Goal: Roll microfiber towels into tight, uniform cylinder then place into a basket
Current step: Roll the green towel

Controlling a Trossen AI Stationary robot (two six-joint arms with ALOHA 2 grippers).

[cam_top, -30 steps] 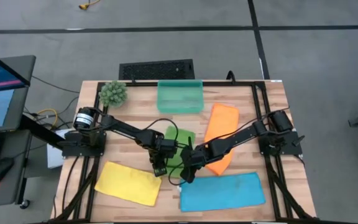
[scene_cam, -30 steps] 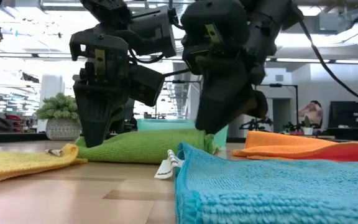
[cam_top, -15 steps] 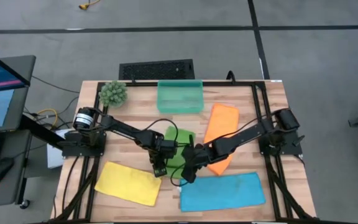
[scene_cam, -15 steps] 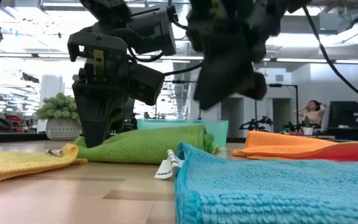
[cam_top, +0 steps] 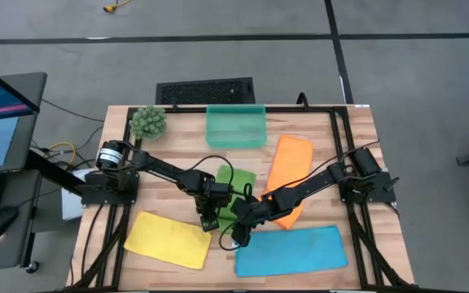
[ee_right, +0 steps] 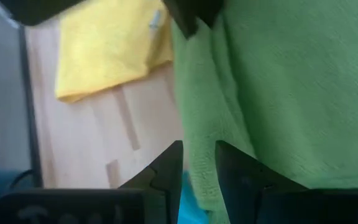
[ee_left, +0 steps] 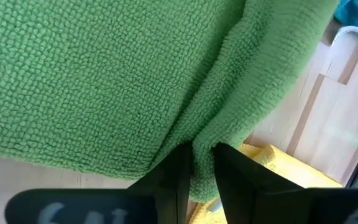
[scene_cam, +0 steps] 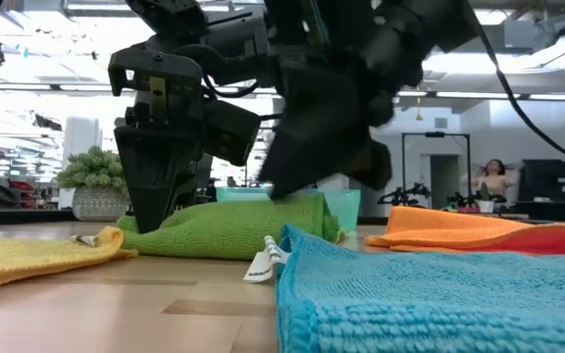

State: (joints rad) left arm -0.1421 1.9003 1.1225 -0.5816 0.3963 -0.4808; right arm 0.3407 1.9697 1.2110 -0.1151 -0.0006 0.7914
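Even, bright overhead light on the pale wooden table (cam_top: 169,191); shadows soft, faint. Low view: backlit by glaring ceiling lights, arms near-silhouette, motion blur on dark right gripper (scene_cam: 312,147). Nearby bright blue microfiber towel (scene_cam: 439,294) sharp. Right wrist view soft, out of focus.

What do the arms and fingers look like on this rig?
Both arms are black and slim, jointed, with loose black cables along them. The left arm has a silver cylindrical joint near its base. The left gripper carries a yellowish label. Fingers are flat, dark, tapered blades.
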